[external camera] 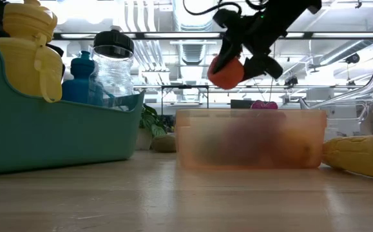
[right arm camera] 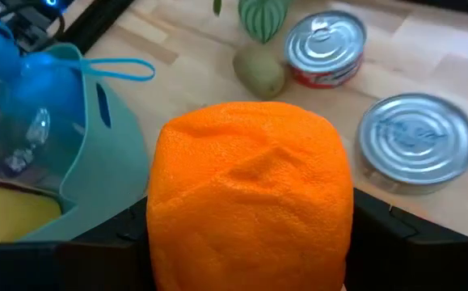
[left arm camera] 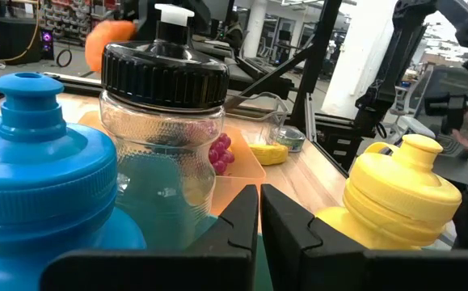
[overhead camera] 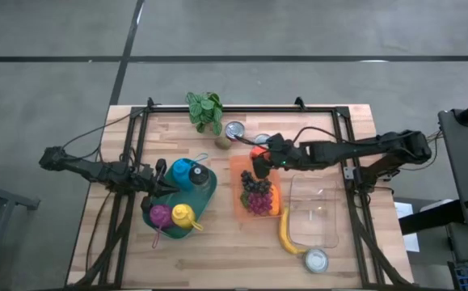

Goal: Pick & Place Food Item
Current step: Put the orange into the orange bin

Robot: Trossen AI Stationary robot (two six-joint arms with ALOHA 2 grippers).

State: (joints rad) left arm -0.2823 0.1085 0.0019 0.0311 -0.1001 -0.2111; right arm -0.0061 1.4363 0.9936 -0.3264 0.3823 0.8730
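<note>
While aloft, orange (right arm camera: 250, 194) in R gripper (overhead camera: 259, 158), seemingly

Lab: exposed ceiling ducts (external camera: 192, 26), workbenches.

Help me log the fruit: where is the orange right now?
The orange is held off the table in the right end effector, above the far end of the orange container, with the two tin cans just beyond it.

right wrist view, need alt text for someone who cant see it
An orange fills the middle of the picture, gripped on both sides by the right gripper and held above a wooden table. Beyond it lie two tin cans and a kiwi; a teal bin holding bottles sits to one side.
</note>
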